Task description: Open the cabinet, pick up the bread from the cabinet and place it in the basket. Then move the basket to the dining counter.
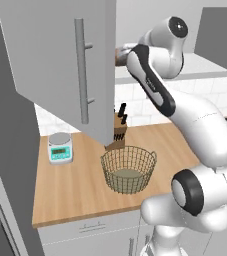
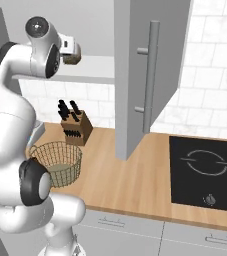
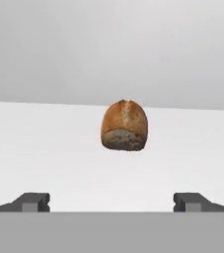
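The cabinet's grey door (image 1: 60, 65) (image 2: 145, 65) stands swung open over the counter. Inside, on the white shelf (image 3: 39, 148), lies the golden-brown bread (image 3: 124, 125), which also peeks out beside my hand (image 2: 72, 58). My gripper (image 3: 112, 202) is open and reaches into the cabinet. The bread sits a short way ahead of it, centred between the fingertips (image 3: 32, 201) and touching neither. The tan wire basket (image 1: 128, 169) (image 2: 56, 162) stands empty on the wood counter below the cabinet. The dining counter is out of view.
A knife block (image 1: 119, 131) (image 2: 76, 126) stands right behind the basket, under the open door. A small kitchen scale (image 1: 60, 148) sits to the left. A black cooktop (image 2: 205, 172) is set into the counter (image 1: 75, 185) at the right.
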You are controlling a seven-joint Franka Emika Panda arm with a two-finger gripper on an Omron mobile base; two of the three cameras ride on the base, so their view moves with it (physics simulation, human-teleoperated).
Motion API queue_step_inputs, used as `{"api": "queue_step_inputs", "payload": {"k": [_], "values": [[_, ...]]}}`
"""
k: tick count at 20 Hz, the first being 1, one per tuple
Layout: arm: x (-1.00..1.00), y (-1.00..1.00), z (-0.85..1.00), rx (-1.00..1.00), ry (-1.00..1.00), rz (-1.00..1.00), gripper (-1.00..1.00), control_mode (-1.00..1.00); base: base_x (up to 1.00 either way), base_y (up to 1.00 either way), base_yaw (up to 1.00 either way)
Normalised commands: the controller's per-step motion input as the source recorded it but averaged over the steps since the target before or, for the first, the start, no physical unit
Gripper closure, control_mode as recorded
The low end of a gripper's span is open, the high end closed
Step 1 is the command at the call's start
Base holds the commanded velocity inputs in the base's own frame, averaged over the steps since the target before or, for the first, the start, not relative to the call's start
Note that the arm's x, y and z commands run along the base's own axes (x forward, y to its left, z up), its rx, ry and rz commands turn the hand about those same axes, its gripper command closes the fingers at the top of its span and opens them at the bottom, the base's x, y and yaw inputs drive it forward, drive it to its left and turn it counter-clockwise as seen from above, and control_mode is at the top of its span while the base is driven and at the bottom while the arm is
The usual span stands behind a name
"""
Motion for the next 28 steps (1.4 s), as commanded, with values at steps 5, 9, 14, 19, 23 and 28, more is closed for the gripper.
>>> {"api": "queue_step_inputs", "payload": {"k": [5,9,14,19,23,28], "values": [[0.41,0.00,-0.09,0.00,0.00,0.00,-1.00,-1.00,0.00,0.00,0.00],[0.40,0.02,-0.11,0.00,0.00,0.00,-1.00,-1.00,0.00,0.00,0.00],[0.40,0.16,-0.04,0.00,0.00,0.00,-1.00,-1.00,0.00,0.00,0.00],[0.41,0.13,0.00,0.00,0.00,0.00,-1.00,-1.00,0.00,0.00,0.00],[0.40,0.01,-0.02,-0.01,0.02,-0.01,-1.00,-1.00,0.00,0.00,0.00],[0.40,0.00,-0.06,-0.01,0.03,-0.03,-1.00,-1.00,0.00,0.00,0.00]]}}
